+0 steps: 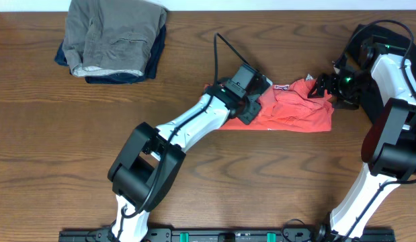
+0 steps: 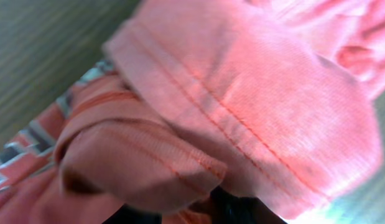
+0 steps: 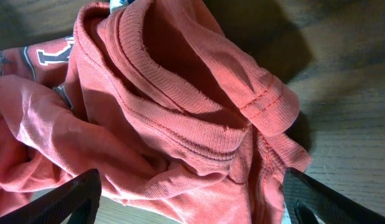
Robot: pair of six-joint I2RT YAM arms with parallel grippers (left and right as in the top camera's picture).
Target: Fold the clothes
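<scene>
T-shirt (image 1: 295, 111) crumpled on the table (image 1: 73, 148) — my right gripper (image 3: 192, 190) spread wide beside it; left gripper (image 1: 256, 102) smothered in cloth, can't tell.

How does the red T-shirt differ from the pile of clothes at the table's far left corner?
The T-shirt lies crumpled; the pile is neatly folded and stacked. The T-shirt is coral red with lettering; the pile is grey over dark blue. The left gripper and right gripper are at the T-shirt; neither is near the pile. Both rest on the table.
</scene>
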